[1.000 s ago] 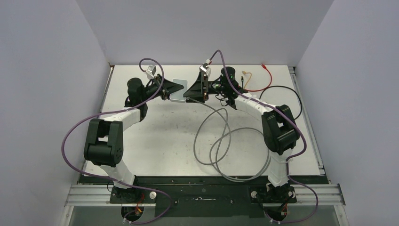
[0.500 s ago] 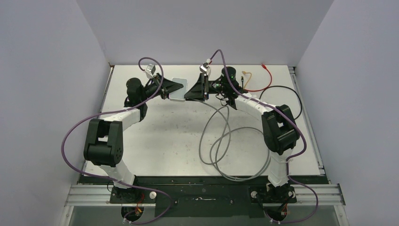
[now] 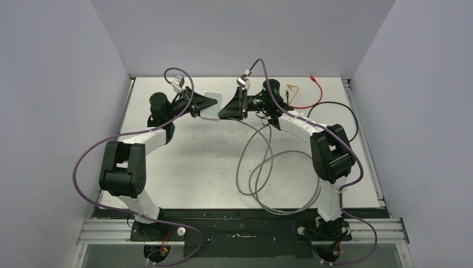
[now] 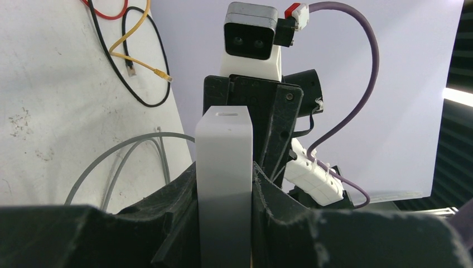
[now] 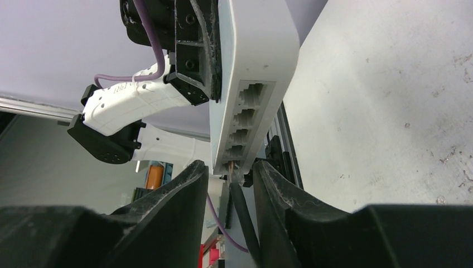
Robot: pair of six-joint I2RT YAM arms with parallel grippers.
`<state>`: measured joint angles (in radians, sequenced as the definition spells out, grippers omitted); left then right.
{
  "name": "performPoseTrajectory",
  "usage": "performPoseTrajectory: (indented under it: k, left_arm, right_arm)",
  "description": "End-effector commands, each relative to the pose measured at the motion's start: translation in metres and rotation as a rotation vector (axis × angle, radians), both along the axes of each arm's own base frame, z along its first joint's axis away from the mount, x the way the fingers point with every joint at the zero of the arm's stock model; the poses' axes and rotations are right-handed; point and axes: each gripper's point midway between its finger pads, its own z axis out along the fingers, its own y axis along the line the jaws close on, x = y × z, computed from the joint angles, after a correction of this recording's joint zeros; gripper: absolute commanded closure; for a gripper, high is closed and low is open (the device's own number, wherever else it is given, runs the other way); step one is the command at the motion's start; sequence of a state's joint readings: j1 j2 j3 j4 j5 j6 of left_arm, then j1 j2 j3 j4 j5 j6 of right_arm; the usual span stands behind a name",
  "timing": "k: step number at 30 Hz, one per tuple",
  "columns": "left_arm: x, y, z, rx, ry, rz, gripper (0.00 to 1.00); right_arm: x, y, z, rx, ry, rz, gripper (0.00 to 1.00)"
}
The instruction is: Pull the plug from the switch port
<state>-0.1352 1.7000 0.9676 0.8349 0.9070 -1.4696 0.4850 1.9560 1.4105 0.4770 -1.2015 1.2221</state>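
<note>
The switch (image 3: 212, 105), a flat light-grey box, is held up flat above the back of the table. My left gripper (image 3: 205, 105) is shut on it; in the left wrist view the switch (image 4: 224, 162) is clamped between both jaws (image 4: 224, 173). In the right wrist view the switch (image 5: 254, 67) shows a row of sockets. The plug (image 5: 233, 171) sits in the lowest one, and its grey cable (image 5: 244, 220) hangs down. My right gripper (image 5: 230, 167) is open, one finger on each side of the plug, with a gap on the left. From above it (image 3: 226, 108) meets the switch's right edge.
The grey cable (image 3: 257, 170) lies in loose loops on the middle of the table. Red (image 3: 317, 84), yellow (image 3: 294, 88) and black (image 3: 341, 107) cables lie at the back right. Enclosure walls stand close on the left, back and right.
The switch and both grippers are about where they were. The grey cable's loops have swung a little to the right. In the last half second nothing moves.
</note>
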Motion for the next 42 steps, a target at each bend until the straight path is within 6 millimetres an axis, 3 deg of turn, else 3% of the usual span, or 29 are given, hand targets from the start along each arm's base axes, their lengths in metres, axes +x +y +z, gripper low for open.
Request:
performPoseTrajectory:
  k: [1,6,17,23,30,39,42]
  left_arm:
    - [0.002,0.005,0.016,-0.008,-0.082,0.027,1.00]
    - [0.001,0.005,0.015,-0.005,-0.082,0.029,1.00]
    - [0.002,0.005,0.012,-0.004,-0.076,0.027,1.00]
    - [0.005,0.006,0.009,0.001,-0.072,0.034,1.00]
    - [0.006,0.006,0.008,0.003,-0.068,0.027,1.00]
    - [0.007,0.005,0.010,-0.004,-0.075,0.023,1.00]
    - [0.007,0.005,0.009,-0.005,-0.071,0.025,1.00]
  right_arm:
    - [-0.014,-0.008,0.045,0.083,-0.159,0.029,0.59]
    - [-0.017,-0.010,0.051,0.093,-0.178,0.035,0.58]
    - [-0.018,-0.011,0.055,0.101,-0.195,0.040,0.79]
    - [-0.014,-0.018,0.060,0.106,-0.209,0.017,0.48]
    - [-0.010,-0.021,0.059,0.104,-0.200,0.013,0.55]
    - [-0.013,-0.013,0.044,0.093,-0.154,0.033,0.48]
    - [-0.013,-0.013,0.040,0.089,-0.148,0.037,0.57]
